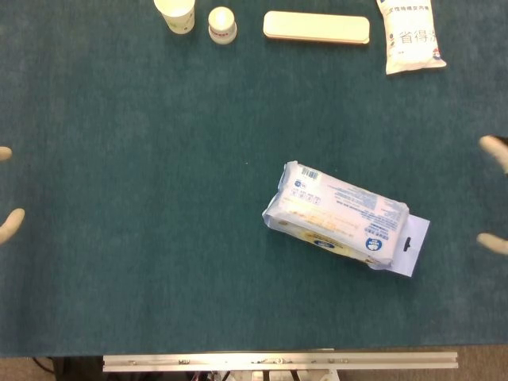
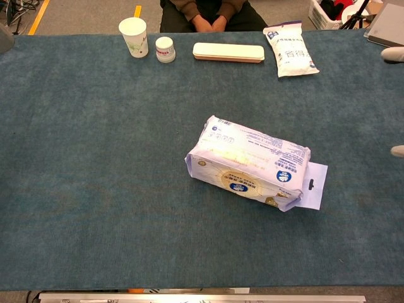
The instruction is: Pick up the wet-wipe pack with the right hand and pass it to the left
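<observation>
The wet-wipe pack (image 1: 340,218) lies slanted on the green table cloth, right of centre, with its white hang tab (image 1: 413,246) pointing to the lower right. The chest view shows the same pack (image 2: 248,164) lying flat and untouched. Only two spread fingertips of my right hand (image 1: 494,148) show at the right edge, well clear of the pack and holding nothing. The right hand (image 2: 393,54) also peeks in at the chest view's right edge. Two spread fingertips of my left hand (image 1: 11,225) show at the left edge, far from the pack and empty.
Along the far edge stand a paper cup (image 1: 175,14), a small white jar (image 1: 222,24), a long cream case (image 1: 316,27) and a white snack bag (image 1: 410,36). A person (image 2: 205,11) sits behind the table. A metal rail (image 1: 278,362) runs along the front edge.
</observation>
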